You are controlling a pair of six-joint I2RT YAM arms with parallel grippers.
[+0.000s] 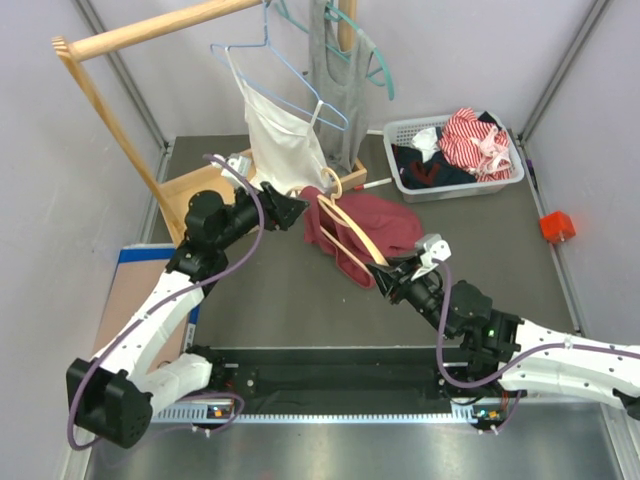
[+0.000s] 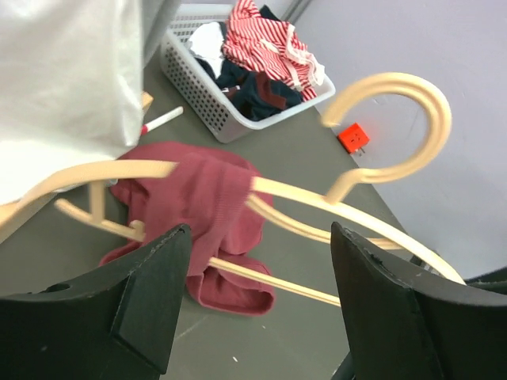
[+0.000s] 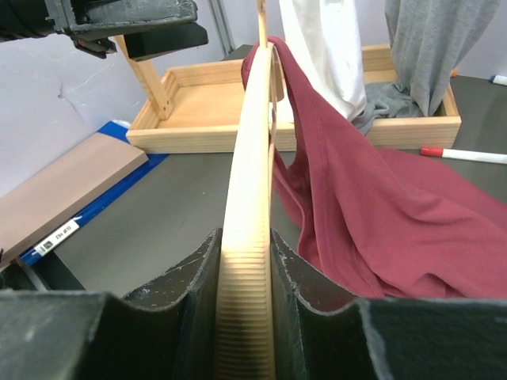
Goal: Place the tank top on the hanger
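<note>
The tan wooden hanger (image 1: pixel 350 232) is tilted up off the table, its hook (image 1: pixel 330 181) toward the rack. My right gripper (image 1: pixel 386 272) is shut on the end of one hanger arm (image 3: pixel 252 158); the pads (image 3: pixel 198 277) clamp it from both sides. The maroon tank top (image 1: pixel 380 222) lies mostly on the table, with part of it draped over the hanger near its middle (image 2: pixel 210 194) (image 3: pixel 372 214). My left gripper (image 1: pixel 298 208) is open and empty, its fingers (image 2: pixel 158 273) spread wide just left of the hanger (image 2: pixel 432 111) and holding nothing.
A white camisole (image 1: pixel 283 130) on a blue wire hanger and a grey tank top (image 1: pixel 333 60) on a teal hanger hang from the wooden rack (image 1: pixel 190 190). A white basket (image 1: pixel 500 182) of clothes stands back right. An orange cube (image 1: pixel 557 226) is on the right wall, and a marker (image 1: pixel 378 184) lies on the table.
</note>
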